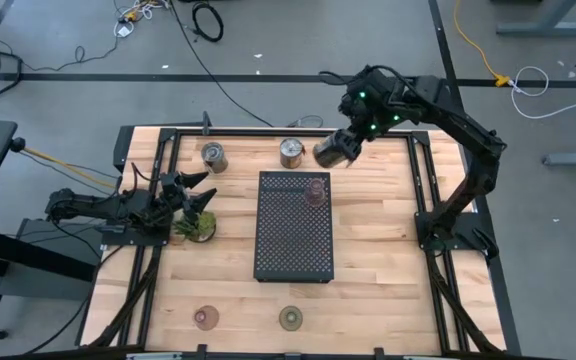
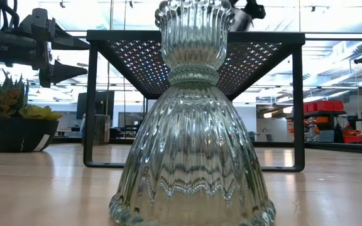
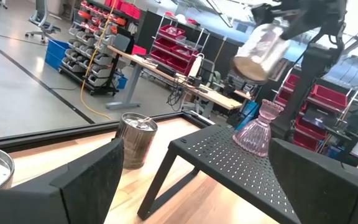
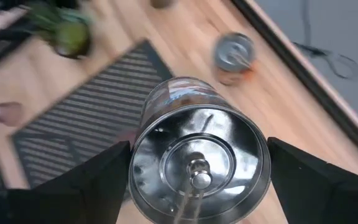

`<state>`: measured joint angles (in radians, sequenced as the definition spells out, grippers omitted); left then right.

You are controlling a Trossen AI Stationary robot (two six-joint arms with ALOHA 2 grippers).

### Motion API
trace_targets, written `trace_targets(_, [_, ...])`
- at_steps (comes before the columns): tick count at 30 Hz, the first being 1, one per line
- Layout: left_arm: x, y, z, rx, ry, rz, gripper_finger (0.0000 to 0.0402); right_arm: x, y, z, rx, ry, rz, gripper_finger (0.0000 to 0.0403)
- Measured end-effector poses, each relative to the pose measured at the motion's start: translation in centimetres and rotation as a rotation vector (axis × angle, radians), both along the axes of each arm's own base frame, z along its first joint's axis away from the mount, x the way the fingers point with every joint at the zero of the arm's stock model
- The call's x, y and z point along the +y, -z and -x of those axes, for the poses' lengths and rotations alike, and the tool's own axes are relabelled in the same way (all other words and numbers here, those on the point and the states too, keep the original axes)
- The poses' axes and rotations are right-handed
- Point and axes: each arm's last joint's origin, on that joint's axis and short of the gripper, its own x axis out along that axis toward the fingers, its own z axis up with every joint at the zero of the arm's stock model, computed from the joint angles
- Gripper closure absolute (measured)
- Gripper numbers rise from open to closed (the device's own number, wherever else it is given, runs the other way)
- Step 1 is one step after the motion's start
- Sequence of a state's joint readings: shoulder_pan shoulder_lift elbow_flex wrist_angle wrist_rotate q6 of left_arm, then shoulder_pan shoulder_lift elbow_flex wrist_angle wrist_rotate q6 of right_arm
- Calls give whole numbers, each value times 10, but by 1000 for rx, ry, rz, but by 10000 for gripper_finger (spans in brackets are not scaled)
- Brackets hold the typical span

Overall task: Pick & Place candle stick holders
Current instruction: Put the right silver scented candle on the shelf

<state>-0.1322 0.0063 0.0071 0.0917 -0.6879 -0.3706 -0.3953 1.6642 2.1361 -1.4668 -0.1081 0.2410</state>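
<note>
My right gripper [image 1: 340,143] is shut on a shiny silver cup [image 1: 328,151], held above the table by the tray's far right corner. Two more silver cups [image 1: 213,155] [image 1: 291,152] stand on the table at the far edge. A pink glass holder [image 1: 315,192] stands on the black perforated tray [image 1: 294,240]. A pink and an olive glass holder stand by the near edge. A ribbed glass holder [image 2: 193,125] fills the low view, standing on its wide base. My left gripper [image 1: 196,196] is open and empty beside the plant [image 1: 196,228]. My right gripper pinches the silver cup by its round side wall [image 4: 138,168] between its two fingers [image 4: 98,180], one on each side. The cup's closed end [image 4: 197,165] faces back toward the wrist. The cup is tilted and lifted clear of table and tray [image 3: 260,53].
The tray stands on legs [image 2: 92,107] in the table's middle. The small green plant in a dark pot [image 2: 17,122] sits to the tray's left, just under my left gripper. Bare wood lies right of the tray [image 1: 378,240].
</note>
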Motion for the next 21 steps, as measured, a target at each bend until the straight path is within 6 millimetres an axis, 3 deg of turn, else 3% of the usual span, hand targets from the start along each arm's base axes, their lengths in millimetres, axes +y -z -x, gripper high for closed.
trace_targets(9, [0,0,0,0,0,0,3,22,-6,-24,-152,-81,-11,78])
trace_targets(21, [0,0,0,-1,0,1,3,30,15,-66,-157,-153,-20,78])
